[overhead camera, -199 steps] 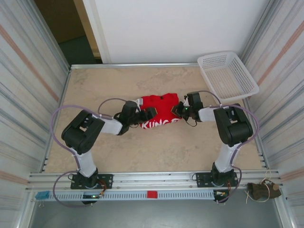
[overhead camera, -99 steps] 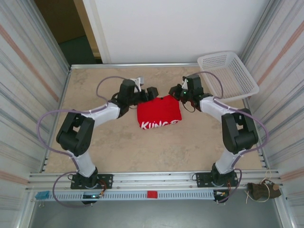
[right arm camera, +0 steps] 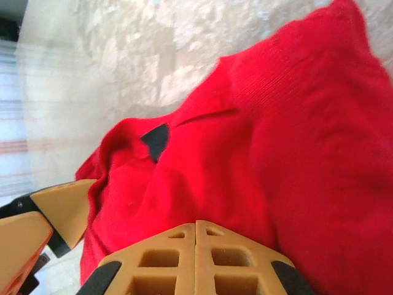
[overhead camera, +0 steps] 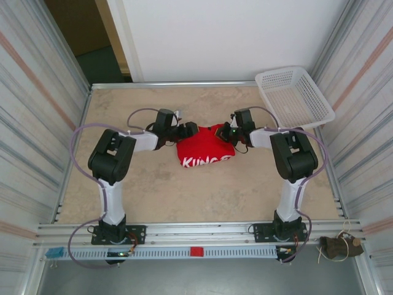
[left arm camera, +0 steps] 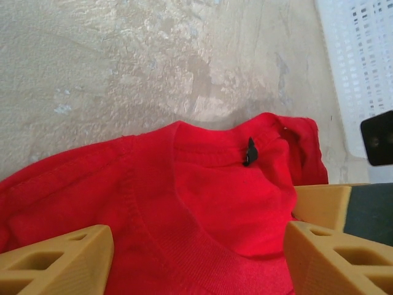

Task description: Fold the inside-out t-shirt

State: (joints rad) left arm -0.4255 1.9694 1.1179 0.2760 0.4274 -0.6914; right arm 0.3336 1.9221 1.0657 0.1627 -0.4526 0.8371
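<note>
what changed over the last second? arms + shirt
Both arms swung out toward the far side of the table, then came partway back. The left gripper now hangs open astride the collar of the red t-shirt. The right gripper is shut at the shirt's far right edge; whether it pinches cloth is unclear. The shirt lies about where it was, lettering up. The white basket has not moved.

The bright red cloth t-shirt point(overhead camera: 206, 150) lies mid-way on the beige tabletop point(overhead camera: 184, 190), left gripper point(overhead camera: 191, 130) at its far-left corner, right gripper point(overhead camera: 225, 133) at its far-right, perhaps touching. A white plastic mesh basket point(overhead camera: 295, 98) sits behind, far right, well apart.
</note>
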